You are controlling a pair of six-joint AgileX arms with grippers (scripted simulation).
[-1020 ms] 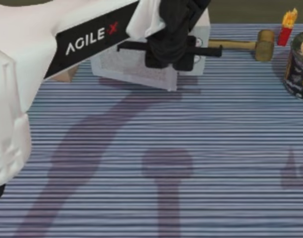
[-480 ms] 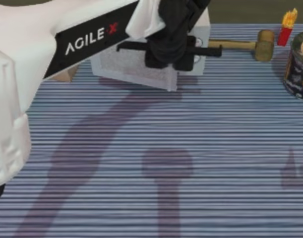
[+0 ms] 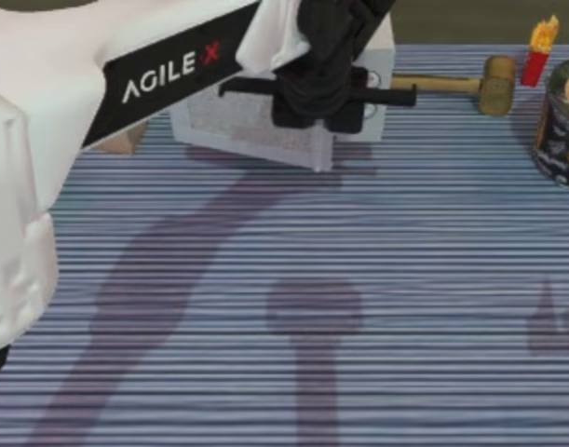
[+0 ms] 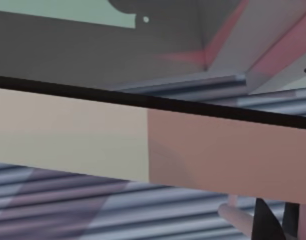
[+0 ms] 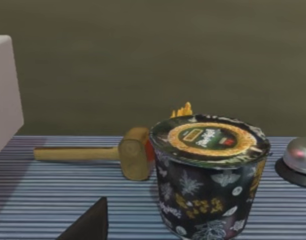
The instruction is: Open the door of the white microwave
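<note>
The white microwave (image 3: 379,42) stands at the table's far edge, mostly under my left arm. Its door (image 3: 247,121), with the grey mesh window, is swung partly out, and its free edge points toward the table's near side. My left gripper (image 3: 318,116) sits over that free edge, shut on the door. In the left wrist view the door's edge (image 4: 142,145) fills the middle and the microwave's interior (image 4: 92,50) lies beyond it. The dark fingers (image 4: 267,225) show beside a pale handle bar (image 4: 235,216). My right gripper (image 5: 90,225) is parked off the top view's right.
A small brown carton (image 3: 126,142) peeks out left of the microwave. Right of it lie a wooden mallet (image 3: 461,86), a red fries box (image 3: 539,51) and a dark noodle cup (image 3: 559,116). A silver bell (image 5: 299,155) stands beyond the cup.
The door's free edge has not visibly moved, nor has my left gripper. Nothing else has moved either.
</note>
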